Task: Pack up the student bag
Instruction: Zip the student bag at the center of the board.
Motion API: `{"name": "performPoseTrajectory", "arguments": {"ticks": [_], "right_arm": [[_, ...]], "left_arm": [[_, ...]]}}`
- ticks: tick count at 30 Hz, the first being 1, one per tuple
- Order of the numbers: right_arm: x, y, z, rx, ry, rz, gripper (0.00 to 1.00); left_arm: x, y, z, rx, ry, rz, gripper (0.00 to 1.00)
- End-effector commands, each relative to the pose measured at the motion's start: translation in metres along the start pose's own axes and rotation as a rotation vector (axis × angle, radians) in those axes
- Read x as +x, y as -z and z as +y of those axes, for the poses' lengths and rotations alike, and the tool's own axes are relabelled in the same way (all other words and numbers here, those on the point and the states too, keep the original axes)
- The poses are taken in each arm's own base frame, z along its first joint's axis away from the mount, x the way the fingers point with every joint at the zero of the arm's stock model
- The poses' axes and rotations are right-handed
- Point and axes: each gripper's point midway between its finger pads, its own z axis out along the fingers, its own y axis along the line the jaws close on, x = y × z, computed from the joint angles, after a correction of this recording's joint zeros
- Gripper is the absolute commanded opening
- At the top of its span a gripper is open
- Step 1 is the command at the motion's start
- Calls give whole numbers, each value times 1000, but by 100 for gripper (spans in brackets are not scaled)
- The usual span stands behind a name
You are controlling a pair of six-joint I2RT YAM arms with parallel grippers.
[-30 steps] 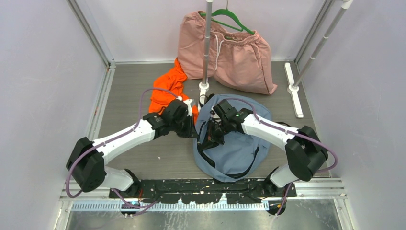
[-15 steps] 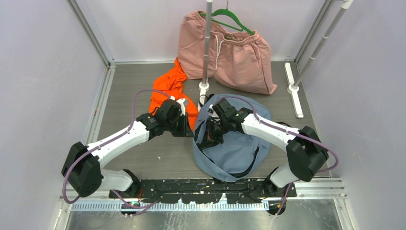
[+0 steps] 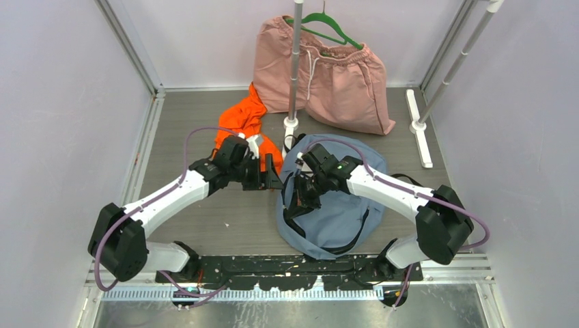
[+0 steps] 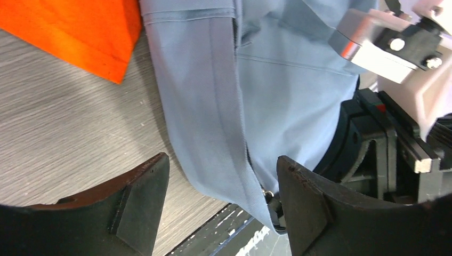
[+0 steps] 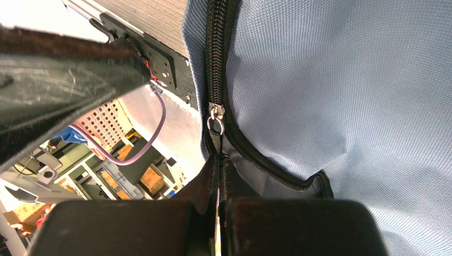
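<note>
The right gripper (image 5: 218,161), pinched shut on the zipper pull (image 5: 215,120) of the grey-blue backpack (image 3: 341,205), has edged toward the table's near edge, while the left gripper (image 4: 221,163), wide open and empty, has drawn back leftward by the orange garment (image 3: 239,123), so the bag, lying right of centre near that edge, is probably being unzipped for packing.

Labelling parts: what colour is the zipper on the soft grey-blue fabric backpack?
Black zipper with a silver metal pull; clearest in the right wrist view.
</note>
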Motion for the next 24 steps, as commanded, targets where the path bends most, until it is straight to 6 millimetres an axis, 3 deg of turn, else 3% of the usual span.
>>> {"name": "performPoseTrajectory", "arguments": {"ticks": [1,4,6,12,15,18,24], "right_arm": [[2,8,14,-34,38,4,1],[2,7,13,-30,40,8,1],[2,7,12,-27,40,7,1],[5,11,10,-14,42,1,1],[10,15,7,-2,50,4,1],[19,20,0,11,61,7,1],[47,28,-12,23,82,35,1]], "left_arm": [[0,1,-27,115,-26,8,75],[9,-11,-32,121,-19,49,74],[13,-19,-34,125,-7,65,67],[6,-32,-33,115,25,62,2],[-7,-30,-31,104,39,35,0],[-32,-20,-23,101,76,-35,0],[-84,1,9,48,129,-152,0]]}}
